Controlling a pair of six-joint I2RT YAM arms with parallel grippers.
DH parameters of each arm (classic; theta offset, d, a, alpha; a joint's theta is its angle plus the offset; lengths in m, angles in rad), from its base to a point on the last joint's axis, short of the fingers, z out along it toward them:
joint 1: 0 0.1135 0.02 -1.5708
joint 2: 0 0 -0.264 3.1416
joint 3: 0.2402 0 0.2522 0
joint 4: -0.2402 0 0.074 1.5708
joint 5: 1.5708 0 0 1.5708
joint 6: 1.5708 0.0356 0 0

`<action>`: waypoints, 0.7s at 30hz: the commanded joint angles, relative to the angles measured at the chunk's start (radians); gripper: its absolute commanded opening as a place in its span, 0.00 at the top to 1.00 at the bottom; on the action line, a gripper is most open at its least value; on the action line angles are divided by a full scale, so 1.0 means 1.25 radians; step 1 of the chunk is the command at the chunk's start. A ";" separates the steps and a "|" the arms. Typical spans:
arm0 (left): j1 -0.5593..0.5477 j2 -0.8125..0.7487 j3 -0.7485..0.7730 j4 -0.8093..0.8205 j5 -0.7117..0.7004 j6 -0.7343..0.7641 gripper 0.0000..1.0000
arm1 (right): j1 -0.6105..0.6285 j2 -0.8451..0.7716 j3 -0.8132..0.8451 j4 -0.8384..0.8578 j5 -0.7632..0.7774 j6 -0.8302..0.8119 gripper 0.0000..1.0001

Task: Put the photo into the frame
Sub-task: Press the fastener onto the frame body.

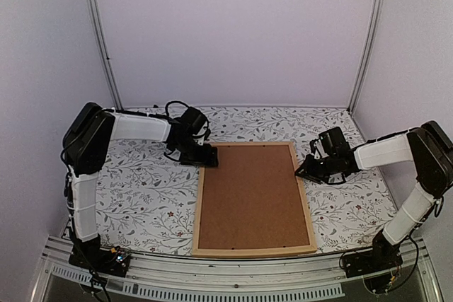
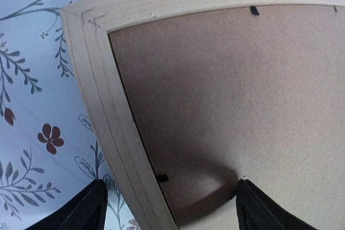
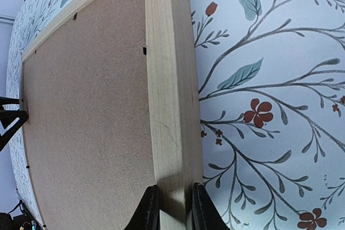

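The frame [image 1: 199, 206] of light wood lies flat on the flowered table, its back up, with a brown backing board [image 1: 251, 196] filling it. The photo is hidden. My left gripper [image 1: 207, 158] is at the frame's far left corner, open. In the left wrist view the left gripper [image 2: 170, 184] straddles the left rail [image 2: 102, 90], one finger [image 2: 86, 208] over the cloth and the other over the board [image 2: 232, 90]. My right gripper [image 1: 303, 171] is shut on the frame's right rail. In the right wrist view the right gripper [image 3: 172, 189] pinches that rail [image 3: 167, 95] from both sides.
Small black tabs [image 2: 161, 178] sit along the inner edge of the frame against the board. The flowered tablecloth [image 1: 141, 196] spreads to both sides of the frame. White walls and metal posts [image 1: 99, 33] close the back. The arm bases stand on the near rail [image 1: 212, 288].
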 commanded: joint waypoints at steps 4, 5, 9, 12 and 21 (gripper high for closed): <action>-0.007 -0.120 -0.075 -0.020 -0.014 -0.007 0.14 | 0.018 0.030 -0.024 -0.028 -0.030 0.038 1.00; -0.006 -0.135 -0.092 -0.019 -0.014 -0.010 0.14 | 0.017 0.029 -0.025 -0.026 -0.031 0.038 1.00; -0.006 -0.191 -0.177 -0.010 0.004 -0.027 0.13 | 0.017 0.027 -0.025 -0.028 -0.030 0.040 1.00; -0.007 -0.227 -0.233 -0.006 0.020 -0.043 0.14 | 0.017 0.028 -0.024 -0.028 -0.029 0.038 1.00; -0.017 -0.281 -0.324 0.000 0.031 -0.073 0.14 | 0.017 0.031 -0.028 -0.029 -0.031 0.037 1.00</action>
